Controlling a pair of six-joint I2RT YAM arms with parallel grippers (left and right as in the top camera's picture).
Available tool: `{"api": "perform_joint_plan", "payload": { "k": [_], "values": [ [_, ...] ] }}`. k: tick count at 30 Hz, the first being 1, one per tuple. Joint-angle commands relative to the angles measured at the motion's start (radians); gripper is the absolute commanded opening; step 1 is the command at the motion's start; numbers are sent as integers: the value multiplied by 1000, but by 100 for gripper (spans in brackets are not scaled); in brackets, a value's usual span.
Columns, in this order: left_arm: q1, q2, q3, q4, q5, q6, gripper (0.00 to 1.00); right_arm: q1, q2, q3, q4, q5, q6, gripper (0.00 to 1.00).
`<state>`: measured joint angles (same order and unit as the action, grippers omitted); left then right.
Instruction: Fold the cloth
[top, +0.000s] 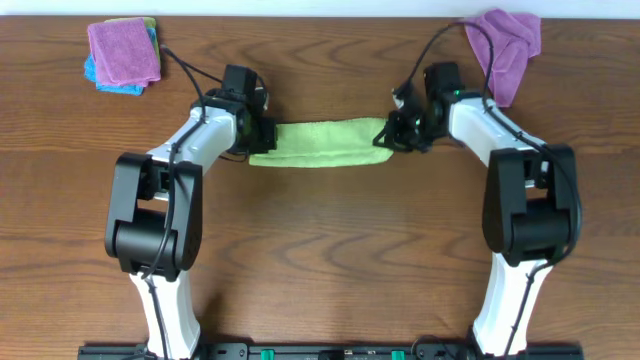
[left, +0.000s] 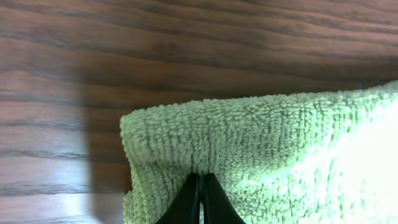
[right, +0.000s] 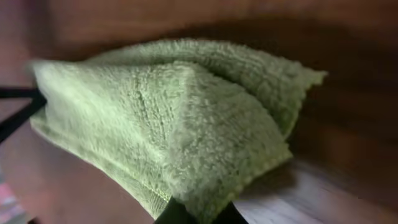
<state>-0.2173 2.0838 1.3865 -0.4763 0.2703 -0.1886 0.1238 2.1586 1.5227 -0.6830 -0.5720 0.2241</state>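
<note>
The lime-green cloth (top: 318, 142) lies folded into a long narrow strip across the far middle of the table. My left gripper (top: 262, 137) is shut on the strip's left end; in the left wrist view its closed fingertips (left: 201, 179) pinch the doubled cloth (left: 273, 149). My right gripper (top: 392, 134) is shut on the right end; in the right wrist view its fingers (right: 198, 214) clamp the bunched corner of the cloth (right: 174, 118), lifted slightly off the wood.
A purple cloth (top: 123, 50) lies on a blue cloth (top: 110, 82) at the far left corner. Another purple cloth (top: 503, 48) lies at the far right, with the right arm's cable crossing it. The table is brown wood.
</note>
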Motion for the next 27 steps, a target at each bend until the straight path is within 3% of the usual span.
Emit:
{"api": "perform_joint_plan", "payload": {
  "k": [1,14,22,27],
  "values": [
    [-42,35,-10,-14,11,-64,6,20,-93,109,-64,152,-54,2],
    [-164,35,-10,95,13,-220,5,225,-102,192,-118,259,-65,1],
    [-125,6,21,107,131,-220,6,231,-102,192,-139,258,-82,1],
    [-53,-123,97,108,220,-219,6,236,-102,192,-147,258,-92,1]
  ]
}}
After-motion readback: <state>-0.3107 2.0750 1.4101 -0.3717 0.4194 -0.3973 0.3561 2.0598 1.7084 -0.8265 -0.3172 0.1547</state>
